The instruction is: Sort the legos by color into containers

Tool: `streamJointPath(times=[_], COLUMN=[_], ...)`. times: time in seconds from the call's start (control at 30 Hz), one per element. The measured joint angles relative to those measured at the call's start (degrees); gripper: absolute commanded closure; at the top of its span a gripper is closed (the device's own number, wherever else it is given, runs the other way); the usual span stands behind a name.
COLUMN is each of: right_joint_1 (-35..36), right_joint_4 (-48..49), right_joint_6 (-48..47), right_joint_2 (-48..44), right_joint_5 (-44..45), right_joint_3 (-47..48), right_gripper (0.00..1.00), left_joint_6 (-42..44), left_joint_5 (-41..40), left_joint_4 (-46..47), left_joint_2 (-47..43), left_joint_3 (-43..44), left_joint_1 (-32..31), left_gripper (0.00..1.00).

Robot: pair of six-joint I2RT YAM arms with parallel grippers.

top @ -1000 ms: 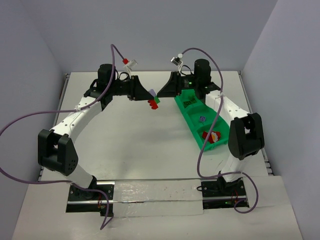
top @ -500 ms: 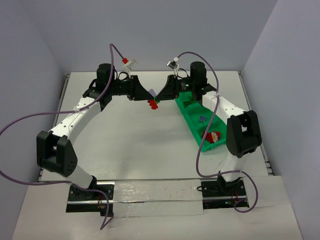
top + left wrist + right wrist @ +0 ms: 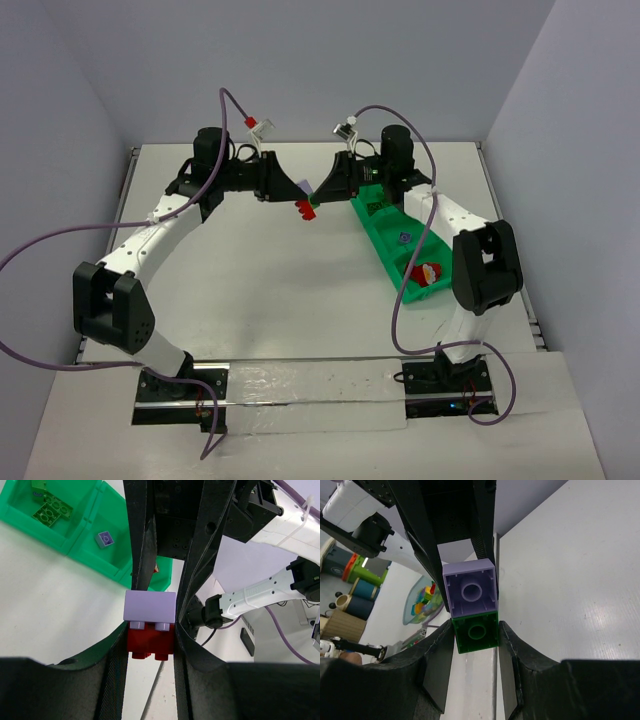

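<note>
Long green plastic tray [image 3: 380, 250] partly filled, the left gripper [image 3: 150, 630] is pinching a small red studded brick [image 3: 150, 642] in its jaws, the right gripper [image 3: 476, 636] the same unsplit stack's green brick [image 3: 476, 630].

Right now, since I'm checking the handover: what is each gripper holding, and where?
One red-purple-green brick stack: left gripper pinches the red brick by its sides; right gripper pinches the green brick likewise at the other end.

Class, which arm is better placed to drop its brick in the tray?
Right. The right gripper, on the green brick, is beside the tray; the left gripper, holding the red brick, is farther off.
</note>
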Motion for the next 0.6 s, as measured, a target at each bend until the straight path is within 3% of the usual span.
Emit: streamJointPath(times=[0.17,0.37,0.6], right_joint_1=[-0.7,-3.0,-4.1], right_joint_4=[-2.4,-13.6,-19.8], right_joint_6=[-2.6,-11.4,-15.4], right_joint_2=[-0.4,-0.8,-2.7], right_joint_5=[2.4,9.2,19.3], right_joint_3=[-1.1,-1.0,-1.8], right_gripper=[1.0,1.0,1.0], left_joint_6=[1.2,1.4,1.6], left_joint_5=[-1.7,-1.9,-2.3], left_joint_4=[-2.1,-2.3,-2.4], left_joint_2=[0.0,-0.9,-1.7], left_joint_3=[0.0,0.1,0.1], left_joint_1=[-0.1,0.1,0.1], left_gripper=[1.0,1.0,1.0])
